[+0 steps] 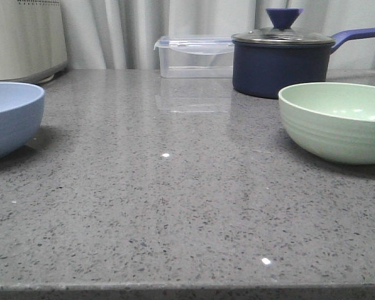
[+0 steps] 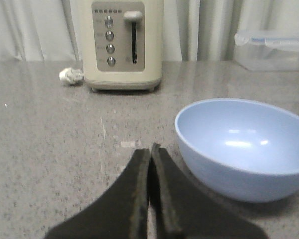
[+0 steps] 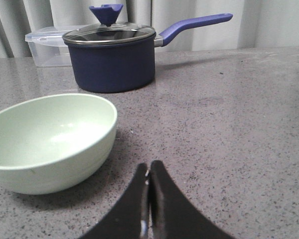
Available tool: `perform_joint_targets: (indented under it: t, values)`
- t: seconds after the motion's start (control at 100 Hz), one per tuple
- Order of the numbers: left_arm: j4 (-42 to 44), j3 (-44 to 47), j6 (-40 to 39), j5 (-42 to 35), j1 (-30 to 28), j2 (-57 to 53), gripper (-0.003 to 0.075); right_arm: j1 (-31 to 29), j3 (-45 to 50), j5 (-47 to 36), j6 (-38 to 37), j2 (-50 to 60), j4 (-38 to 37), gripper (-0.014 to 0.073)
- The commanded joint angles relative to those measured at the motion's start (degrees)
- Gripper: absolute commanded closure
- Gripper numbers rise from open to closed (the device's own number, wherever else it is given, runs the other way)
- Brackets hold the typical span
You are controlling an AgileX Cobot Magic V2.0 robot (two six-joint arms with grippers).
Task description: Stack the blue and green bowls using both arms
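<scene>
1. The blue bowl (image 1: 11, 119) sits upright at the far left of the grey speckled worktop (image 1: 175, 200), partly cut off by the edge of the front view.
2. The green bowl (image 1: 335, 122) sits upright at the right side, well apart from the blue one, with bare worktop between them.
3. Just behind the green bowl stands a dark blue saucepan (image 1: 280, 62) with a glass lid; a clear plastic box (image 1: 194, 56) stands beside it.
4. A cream toaster (image 2: 120, 42) stands behind the blue bowl.
5. The left end effector (image 2: 150, 149) is closed, holding nothing, near the blue bowl but not touching it.
6. The right end effector (image 3: 149, 167) is likewise closed and empty, near the green bowl.
</scene>
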State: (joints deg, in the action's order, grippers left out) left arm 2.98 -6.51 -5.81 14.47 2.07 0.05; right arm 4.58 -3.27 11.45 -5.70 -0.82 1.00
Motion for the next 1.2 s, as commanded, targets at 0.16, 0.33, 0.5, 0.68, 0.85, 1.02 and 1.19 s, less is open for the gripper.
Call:
perform_joint_targets:
  t: [0.16,0.33,0.5,0.68,0.85,1.02,1.19]
  values:
    - [-0.36,-13.99,-0.61,0.99,-0.01,10.04,0.0741,-0.15,-13.63,5.52,0.34,-10.86,0.22,0.0671]
    - [-0.58,-22.12,-0.61,5.39,0.09,18.67,0.0741,-0.15,-22.7,11.19,0.34,-18.99,0.24,0.0671]
    - [-0.58,-29.0,-0.61,10.95,0.09,27.52,0.074,-0.15,-30.28,18.89,0.34,-27.84,0.28,0.0666]
    - [-0.58,-32.94,-0.5,11.81,0.09,34.1,0.0667,-0.15,-34.42,21.35,0.34,-33.97,1.25,0.0452]
    - [-0.58,-33.45,-0.5,11.44,0.09,35.11,0.0358,-0.15,-34.66,21.21,0.34,-35.24,1.67,0.02]
    - [-0.58,-33.45,-0.5,11.11,0.09,35.1,0.0206,-0.15,-34.66,20.18,0.34,-35.24,1.67,0.0174]
    - [-0.58,-33.45,-0.5,11.11,0.09,35.1,0.0207,-0.15,-34.95,20.4,0.34,-35.63,4.02,0.0174]
